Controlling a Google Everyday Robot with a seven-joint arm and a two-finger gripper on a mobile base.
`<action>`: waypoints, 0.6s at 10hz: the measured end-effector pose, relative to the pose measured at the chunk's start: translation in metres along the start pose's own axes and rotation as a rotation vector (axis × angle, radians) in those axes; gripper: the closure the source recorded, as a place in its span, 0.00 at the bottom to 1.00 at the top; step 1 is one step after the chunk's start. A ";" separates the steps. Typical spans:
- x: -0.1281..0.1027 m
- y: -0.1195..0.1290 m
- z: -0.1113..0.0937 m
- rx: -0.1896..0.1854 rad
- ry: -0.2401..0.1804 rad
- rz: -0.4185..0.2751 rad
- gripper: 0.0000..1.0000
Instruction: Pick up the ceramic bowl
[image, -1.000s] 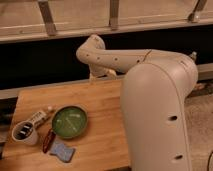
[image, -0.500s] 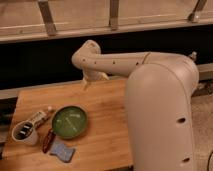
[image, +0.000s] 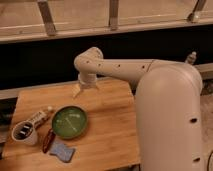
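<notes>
A wooden bench (image: 112, 131) fills the lower half of the camera view. The ceramic bowl (image: 69, 121), green and glossy inside, sits upright on the left part of the bench. Left of it stands a white mug (image: 23, 133), with a small bottle (image: 40, 116) lying between them. A red object (image: 48, 141) and a blue sponge (image: 62, 150) lie just in front of the bowl. The robot's white arm (image: 165, 115) reaches in from the right. Its gripper (image: 85, 90) points down over the bench's far edge, behind the bowl and apart from it, holding nothing. The gripper is spread open.
</notes>
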 end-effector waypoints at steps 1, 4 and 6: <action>-0.001 -0.001 -0.001 -0.002 0.000 0.001 0.20; 0.010 0.008 0.021 -0.018 0.065 -0.061 0.20; 0.021 0.014 0.043 -0.026 0.104 -0.086 0.20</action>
